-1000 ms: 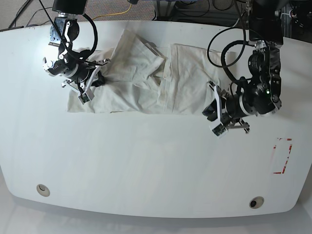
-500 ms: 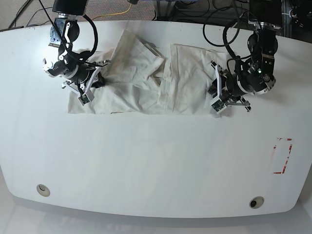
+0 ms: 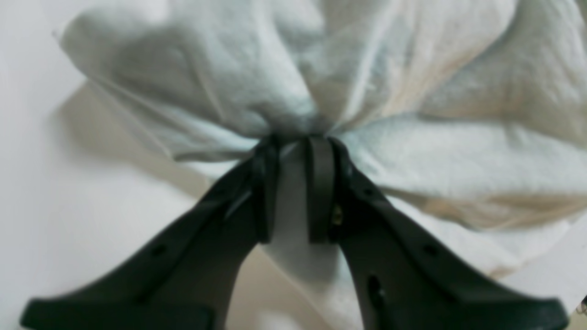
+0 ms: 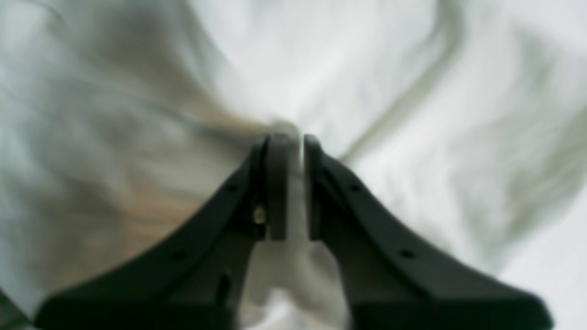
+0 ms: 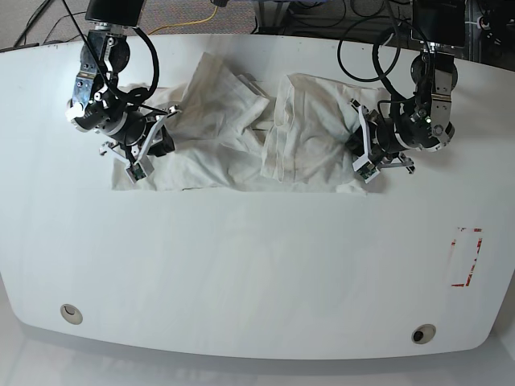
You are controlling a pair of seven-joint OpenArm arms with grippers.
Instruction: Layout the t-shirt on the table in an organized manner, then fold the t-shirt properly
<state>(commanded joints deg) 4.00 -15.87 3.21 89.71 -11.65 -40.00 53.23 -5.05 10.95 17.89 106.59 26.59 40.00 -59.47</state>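
The table [image 5: 241, 273] is bare on its near part, with a red-outlined mark [image 5: 467, 257] at one side. Beyond it, the t-shirt [image 5: 241, 145] lies crumpled across the far part. The left gripper [image 5: 360, 158] pinches cloth at one end of the t-shirt, and the right gripper [image 5: 143, 157] pinches cloth at the other end.
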